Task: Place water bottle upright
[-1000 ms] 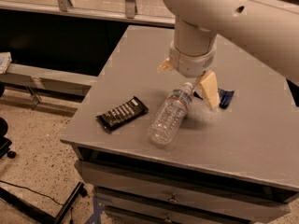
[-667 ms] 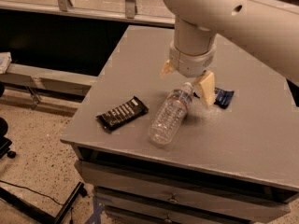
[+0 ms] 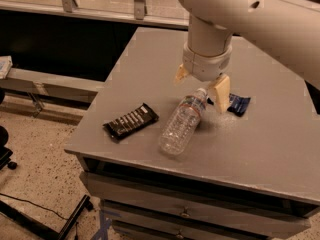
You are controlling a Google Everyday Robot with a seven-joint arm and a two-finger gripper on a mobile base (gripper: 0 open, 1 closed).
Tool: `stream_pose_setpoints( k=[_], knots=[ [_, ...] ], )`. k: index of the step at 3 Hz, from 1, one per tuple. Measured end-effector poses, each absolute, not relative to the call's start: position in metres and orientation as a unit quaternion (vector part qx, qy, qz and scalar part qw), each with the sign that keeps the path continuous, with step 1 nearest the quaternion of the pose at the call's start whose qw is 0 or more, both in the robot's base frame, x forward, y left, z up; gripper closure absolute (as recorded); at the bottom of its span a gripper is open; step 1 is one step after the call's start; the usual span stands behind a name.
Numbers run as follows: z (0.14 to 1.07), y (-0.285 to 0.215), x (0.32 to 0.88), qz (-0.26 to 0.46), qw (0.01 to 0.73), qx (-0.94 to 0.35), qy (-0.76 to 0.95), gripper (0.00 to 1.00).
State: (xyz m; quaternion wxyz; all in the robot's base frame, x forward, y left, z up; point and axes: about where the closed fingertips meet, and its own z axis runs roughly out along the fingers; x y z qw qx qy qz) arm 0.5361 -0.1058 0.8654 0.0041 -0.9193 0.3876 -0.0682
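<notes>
The water bottle point(image 3: 182, 121), clear ribbed plastic with a white cap and a narrow label near the neck, lies on its side on the grey table point(image 3: 150, 59). Its cap points up and to the right, toward my gripper. My gripper point(image 3: 201, 87) hangs from the white arm just above the bottle's cap end. Its two tan fingers are spread apart, one to the left point(image 3: 180, 73) and one to the right point(image 3: 221, 91) of the cap. It holds nothing.
A black snack bar point(image 3: 131, 122) lies left of the bottle near the table's front left edge. A dark blue packet point(image 3: 237, 104) lies just right of the gripper. Drawers sit below the table front. A dark bench and floor lie to the left.
The gripper has stayed nearly still over the bottle's cap end. The bottle and snack bar have not moved.
</notes>
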Motion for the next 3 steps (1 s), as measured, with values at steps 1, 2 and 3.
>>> stream_pose_setpoints(
  k=[1, 2, 3],
  knots=[
    [0.8647, -0.1054, 0.5345, -0.057, -0.002, -0.925, 0.376, 0.18],
    [0.8629, -0.1036, 0.532, -0.044, -0.01, -0.931, 0.361, 0.16],
    [0.8608, -0.1022, 0.5314, -0.034, -0.016, -0.935, 0.352, 0.18]
  ],
)
